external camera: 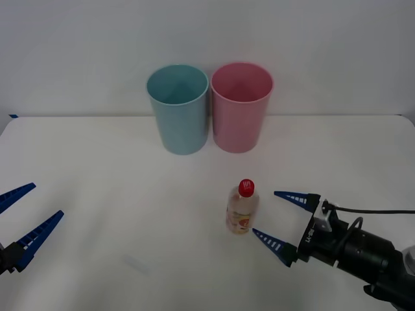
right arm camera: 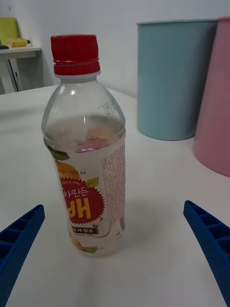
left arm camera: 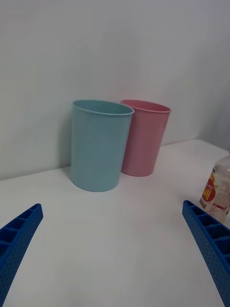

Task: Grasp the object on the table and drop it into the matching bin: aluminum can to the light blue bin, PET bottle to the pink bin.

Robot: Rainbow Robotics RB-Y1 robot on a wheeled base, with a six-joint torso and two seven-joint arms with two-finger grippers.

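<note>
A clear PET bottle (external camera: pixel 242 208) with a red screw cap (external camera: pixel 246 187) stands on the plain white table (external camera: pixel 117 194), its label pale orange-pink with a red scalloped seal, yellow lettering and green leaf prints. Behind the bottle, a pale blue-teal bin (external camera: pixel 178 109) and a pink bin (external camera: pixel 240 107) stand side by side, both smooth and unpatterned, against a white wall (external camera: pixel 324 45). Just beside the bottle, the right gripper (external camera: pixel 280 218) shows blue ribbed fingers on a black wrist. Farther from the bottle, the left gripper (external camera: pixel 21 210) has the same blue ribbed fingers.
</note>
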